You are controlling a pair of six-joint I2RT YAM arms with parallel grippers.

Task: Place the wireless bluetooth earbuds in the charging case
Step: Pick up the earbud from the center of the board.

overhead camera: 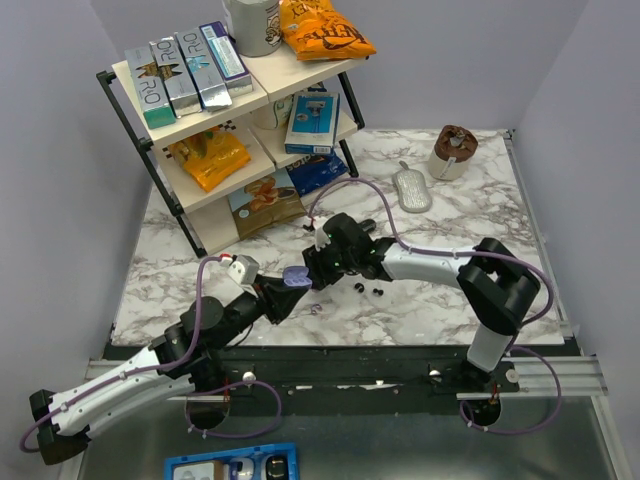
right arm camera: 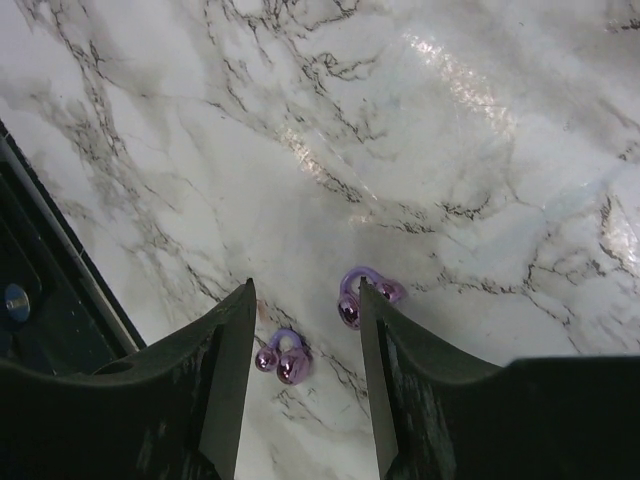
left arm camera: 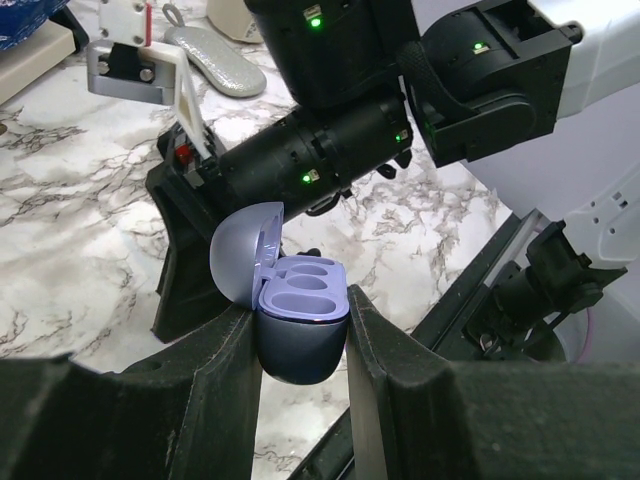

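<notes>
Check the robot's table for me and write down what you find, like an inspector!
Surface: white marble table with grey veins.
Job's things: case open, both slots empty; one earbud and another earbud lie on the table.
Clutter: grey oval pouch and a brown-topped cup at the far side.
Grippers: left gripper shut on the case; right gripper open over the earbuds, holding nothing.
Cables: purple cables run along both arms, one looping over the table.
Surroundings: shelf of boxes and snack bags at the far left; grey walls.
</notes>
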